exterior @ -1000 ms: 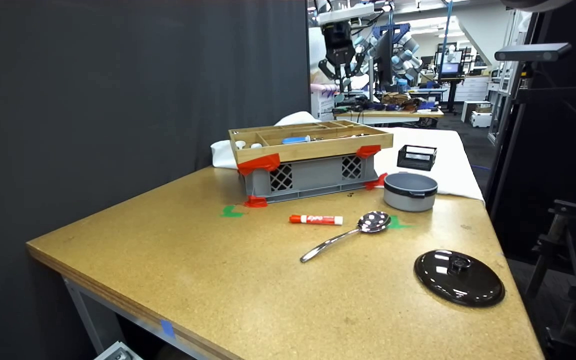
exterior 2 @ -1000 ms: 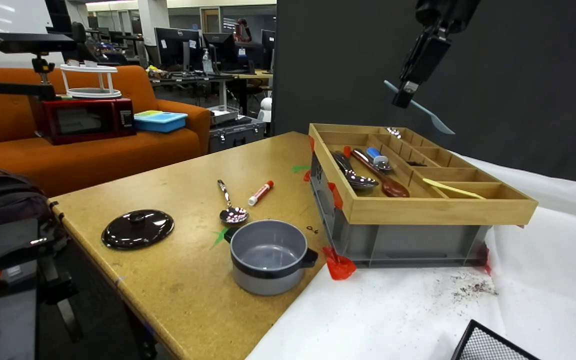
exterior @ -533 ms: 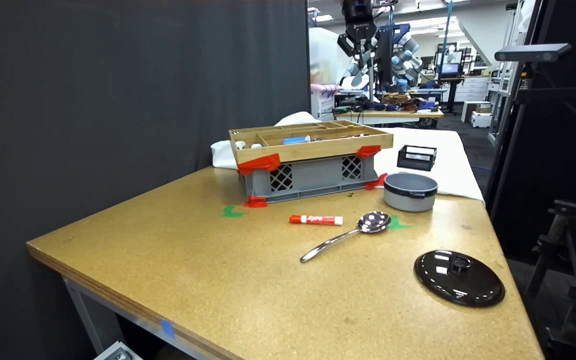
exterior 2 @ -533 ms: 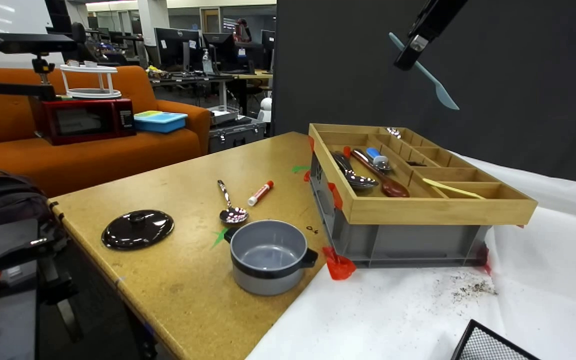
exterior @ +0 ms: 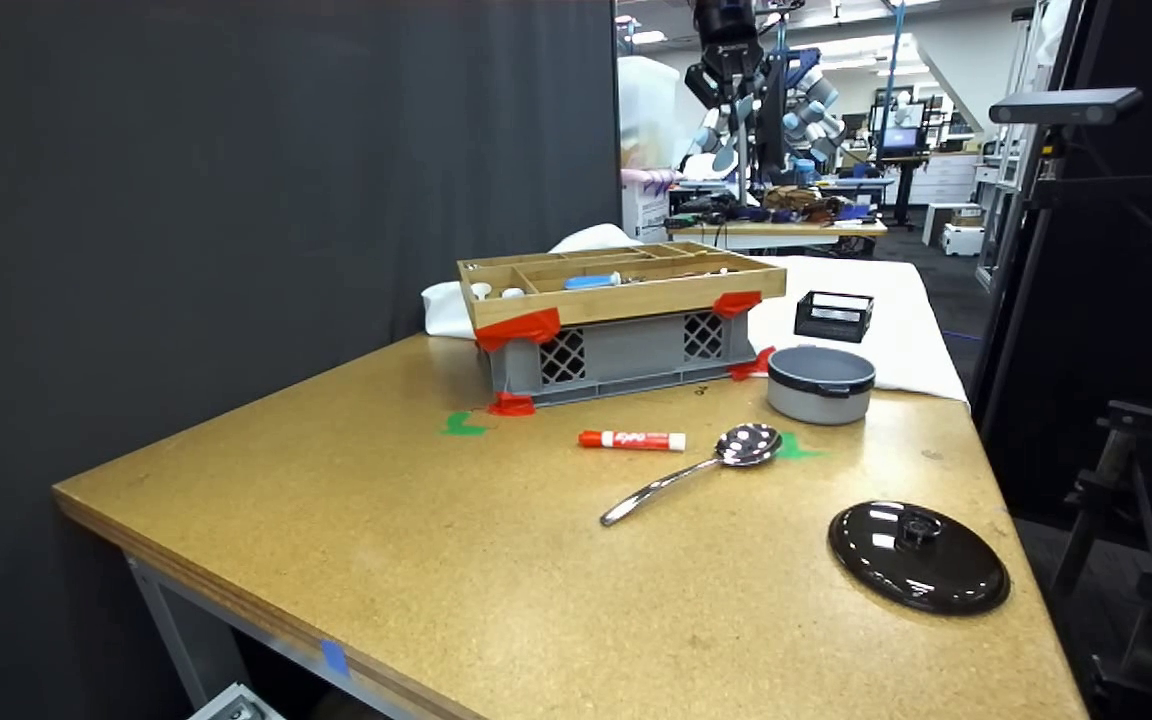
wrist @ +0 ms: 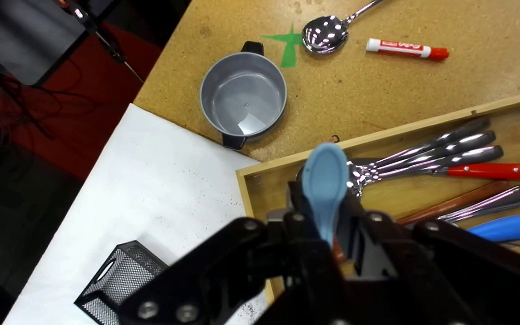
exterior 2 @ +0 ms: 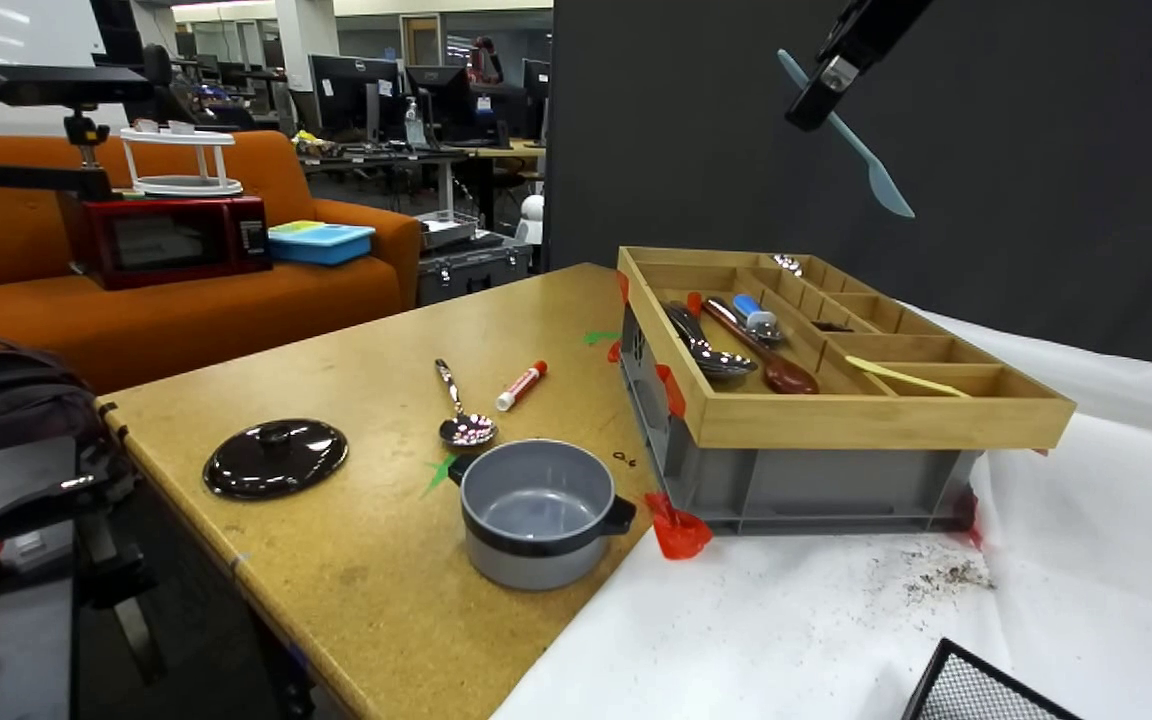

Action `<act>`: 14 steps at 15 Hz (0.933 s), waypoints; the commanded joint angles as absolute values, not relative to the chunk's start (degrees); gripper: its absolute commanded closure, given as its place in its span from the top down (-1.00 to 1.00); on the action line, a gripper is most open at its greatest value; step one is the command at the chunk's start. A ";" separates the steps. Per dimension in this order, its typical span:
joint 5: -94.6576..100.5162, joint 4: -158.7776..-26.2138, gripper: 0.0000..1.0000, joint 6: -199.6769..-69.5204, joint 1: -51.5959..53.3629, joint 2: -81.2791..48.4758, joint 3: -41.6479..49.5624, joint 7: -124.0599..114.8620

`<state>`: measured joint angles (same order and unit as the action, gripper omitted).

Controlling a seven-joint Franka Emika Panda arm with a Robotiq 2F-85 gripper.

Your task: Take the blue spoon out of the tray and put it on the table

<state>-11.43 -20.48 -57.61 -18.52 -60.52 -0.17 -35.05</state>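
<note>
The light blue spoon (exterior 2: 886, 188) is held in the air above the tray, tilted, with its bowl end lower. My gripper (exterior 2: 810, 110) is shut on its handle; in the wrist view the spoon's bowl (wrist: 325, 174) sticks out past the fingers. The gripper (exterior: 733, 95) is high above the far end of the tray in an exterior view. The tray (exterior 2: 866, 425) is a tan wooden organiser on a grey crate, with red tape at its corners and several utensils inside. The table (exterior: 436, 520) is light tan wood and extends in front of the tray.
On the table are a grey pot (exterior 2: 536, 560), a black lid (exterior 2: 276, 460), a large metal spoon (exterior: 748, 445) and a red marker (exterior: 631, 440). A black mesh box (exterior: 834, 315) stands on the white sheet (exterior 2: 786, 620). A dark curtain (exterior: 286, 180) borders one side.
My gripper has risen with the blue spoon in its grip, and has moved to the right in an exterior view. Over the last half second it has moved only slightly. The table objects stay put.
</note>
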 commanded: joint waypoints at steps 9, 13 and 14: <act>-12.21 -23.98 -0.91 -53.31 -20.44 -57.99 -0.41 -33.76; -12.36 -21.02 -0.91 -42.60 -22.42 -59.21 -1.15 -30.36; -12.25 -20.94 -0.91 -40.06 -22.65 -59.24 -1.13 -29.23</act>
